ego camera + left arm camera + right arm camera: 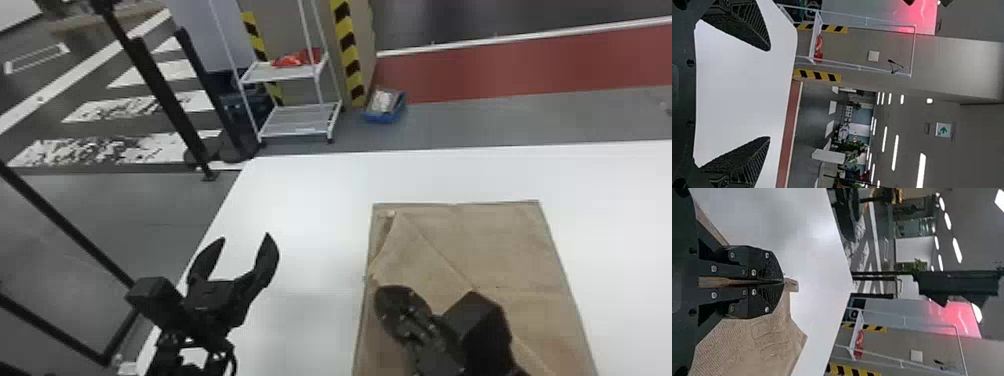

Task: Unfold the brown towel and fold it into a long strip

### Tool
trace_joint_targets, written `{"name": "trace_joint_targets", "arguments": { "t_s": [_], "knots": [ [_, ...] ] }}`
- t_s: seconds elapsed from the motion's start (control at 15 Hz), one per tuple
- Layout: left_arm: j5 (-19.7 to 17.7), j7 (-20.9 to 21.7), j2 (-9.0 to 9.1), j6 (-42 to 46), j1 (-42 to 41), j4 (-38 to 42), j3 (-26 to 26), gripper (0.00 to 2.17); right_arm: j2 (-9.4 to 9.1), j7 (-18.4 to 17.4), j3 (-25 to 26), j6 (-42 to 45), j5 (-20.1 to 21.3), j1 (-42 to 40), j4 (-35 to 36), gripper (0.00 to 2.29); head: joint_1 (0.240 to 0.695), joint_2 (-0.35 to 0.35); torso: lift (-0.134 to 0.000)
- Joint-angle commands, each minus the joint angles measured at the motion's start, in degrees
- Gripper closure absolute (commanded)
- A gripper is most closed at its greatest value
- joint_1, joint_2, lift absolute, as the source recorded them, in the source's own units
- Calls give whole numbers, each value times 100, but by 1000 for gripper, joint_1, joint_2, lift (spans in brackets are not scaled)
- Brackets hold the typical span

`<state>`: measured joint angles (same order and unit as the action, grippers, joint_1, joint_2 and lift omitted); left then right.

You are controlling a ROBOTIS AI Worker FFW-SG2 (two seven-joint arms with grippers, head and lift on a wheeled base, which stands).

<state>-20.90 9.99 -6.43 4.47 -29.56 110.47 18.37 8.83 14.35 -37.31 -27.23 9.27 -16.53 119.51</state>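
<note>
The brown towel [505, 245] lies on the middle of the white table, with a diagonal fold line and a turned-over corner at its far left. My right gripper [395, 300] is over the towel's left side; in the right wrist view the same gripper [781, 282] is shut on the towel [758, 344], a bit of cloth poking out past the tips. Left of the towel, above the table's left edge, my left gripper [245, 240] stands open and holds nothing. From its own wrist, the left gripper [770, 94] has its fingers wide apart over bare table.
The white table [320, 200] reaches from its left edge beneath my left arm to its far edge. Beyond it on the floor stand a white wire rack [300, 120], a blue bin [385, 106] and black posts [165, 100].
</note>
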Motion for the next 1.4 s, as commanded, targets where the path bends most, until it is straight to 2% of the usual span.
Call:
{"name": "trace_joint_targets", "arguments": {
  "t_s": [0.0, 0.13, 0.33, 0.4, 0.47, 0.6, 0.67, 0.73, 0.87, 0.93, 1.0, 1.13, 1.2, 1.33],
  "knots": [
    [-28, 11, 2, -4, -6, -17, 35, 66, 14, -2, -241, -103, 189, 10, -191, -1, 695, 350, -126],
    [-10, 38, 2, -57, 12, -17, 9, 66, 84, 6, -145, -68, 136, -157, 2, 26, 695, 350, -126],
    [25, 301, 2, -215, 21, -26, 9, 66, 286, 6, 541, 196, 83, -729, 802, 53, 695, 350, -126],
    [95, 635, -7, -391, 56, -70, 53, 76, 321, 6, 972, 336, 83, -1028, 1101, 53, 695, 350, -126],
    [332, 969, -7, -602, 117, -122, 114, 80, 321, 6, 1446, 495, -22, -1300, 1356, 53, 695, 350, -126],
    [1132, 1848, 2, -936, 196, -122, 281, 90, 304, 24, 2747, 846, -655, -1836, 1742, 56, 695, 350, -126],
    [1326, 2112, -7, -936, 196, -96, 308, 90, 251, 33, 3318, 934, -989, -2021, 1830, 56, 695, 350, -126],
    [1466, 2569, -7, -936, 170, 9, 413, 90, 66, 103, 3925, 1127, -1332, -2161, 1883, 56, 695, 350, -126],
    [1958, 3509, -25, -936, 126, 282, 510, 134, -566, 595, 5085, 1145, -1938, -2197, 1883, 56, 695, 250, -126],
    [2292, 3940, -51, -936, 126, 440, 510, 147, -768, 745, 5683, 1127, -2263, -2205, 1865, 56, 695, 193, -126],
    [2609, 4336, -60, -953, 126, 563, 510, 147, -830, 789, 6157, 1110, -2544, -2205, 1804, 56, 695, 133, -126],
    [3198, 5021, -95, -1252, 117, 756, 492, 147, -839, 833, 6764, 1110, -2896, -2135, 1584, 56, 695, 16, -126],
    [3453, 5338, -130, -1252, 117, 827, 422, 151, -883, 903, 7098, 1092, -3142, -2091, 1505, 56, 695, -85, -126],
    [3839, 5654, -209, -1270, 82, 967, 150, 174, -888, 956, 7563, 1004, -3388, -2012, 1399, 56, 695, -173, -126]
  ]
}}
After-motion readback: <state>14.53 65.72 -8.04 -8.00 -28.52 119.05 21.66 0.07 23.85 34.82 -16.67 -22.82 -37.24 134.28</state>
